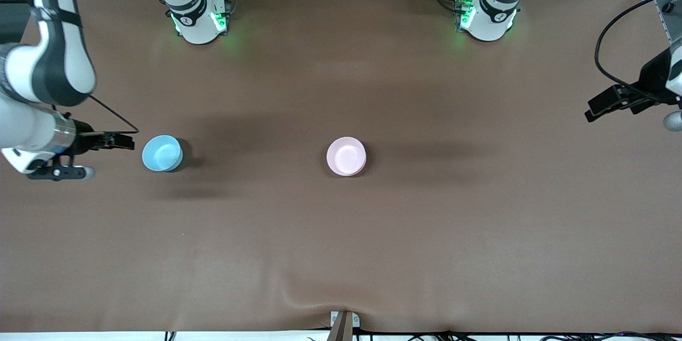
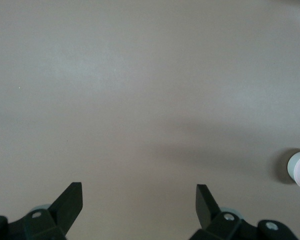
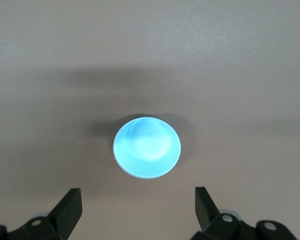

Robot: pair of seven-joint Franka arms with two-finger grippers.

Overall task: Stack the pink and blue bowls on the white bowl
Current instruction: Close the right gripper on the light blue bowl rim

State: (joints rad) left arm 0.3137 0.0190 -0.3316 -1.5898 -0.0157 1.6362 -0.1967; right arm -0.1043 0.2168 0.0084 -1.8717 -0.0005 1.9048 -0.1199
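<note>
Hovering with fingers spread and empty, the right gripper is sitting at 9 o'clock of the blue bowl. The left gripper is waiting, likewise spread, at 3 o'clock of the pink bowl, well apart. Both bowls are probably light, stiff and slippery, so the rim is looking like the best hold.

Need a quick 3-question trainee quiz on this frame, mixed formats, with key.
1. True or false: the pink bowl is already nested on top of another bowl.
2. Multiple choice: the blue bowl stands (A) inside the pink bowl, (B) alone toward the right arm's end of the table, (C) in a gripper.
3. Fill in: both the right gripper and the left gripper have their fingers ____.

Key:
1. True; a white rim shows beneath it, so it sits on the white bowl.
2. B.
3. Open, holding nothing.
</note>
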